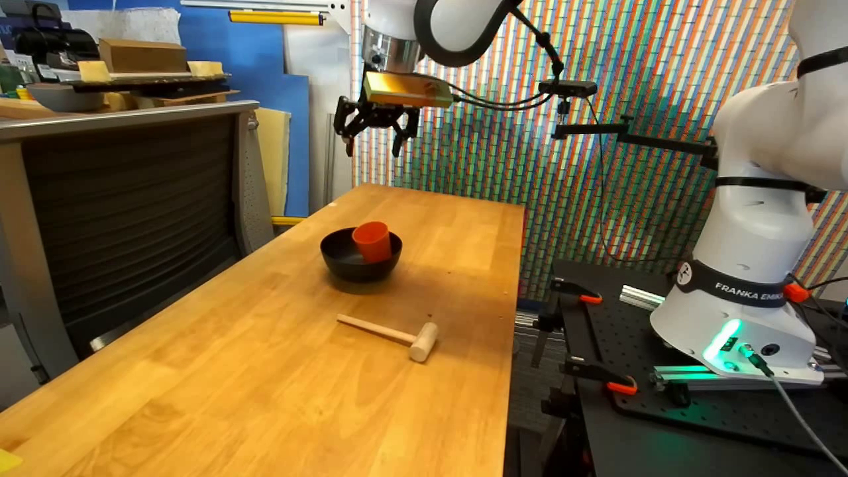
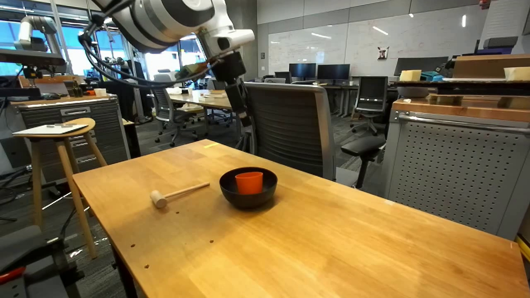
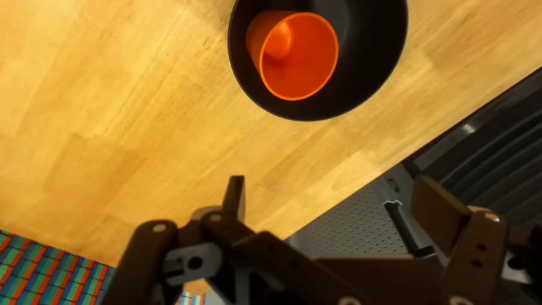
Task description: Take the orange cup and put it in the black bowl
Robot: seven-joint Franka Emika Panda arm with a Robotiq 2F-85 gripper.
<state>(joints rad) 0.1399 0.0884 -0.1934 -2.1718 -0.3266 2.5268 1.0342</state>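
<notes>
Over on the left, in an exterior view, a dark-backed office chair (image 1: pixel 132 192) stands beside the wooden bench (image 1: pixel 225 384). Next along, on the bench, is the black bowl (image 1: pixel 361 270), and the orange cup (image 1: pixel 375 246) sits inside it, mouth up and toward one side, so part of the bowl's dark floor shows next to it. In both exterior views the tool (image 1: pixel 373 147) hangs high above the cup's level, well apart from it. Its two fingers (image 3: pixel 234 197) stand wide apart, and in the wrist view I can see the cup past their tips, outside the gap. A bit farther right comes the small wooden mallet (image 1: pixel 424 342), lying near the bowl, handle end closer to it than the head. Rightmost is the arm's white base (image 1: pixel 709 324), standing on a black perforated plate (image 1: pixel 715 424), a green light (image 1: pixel 722 340) glowing low on it.
</notes>
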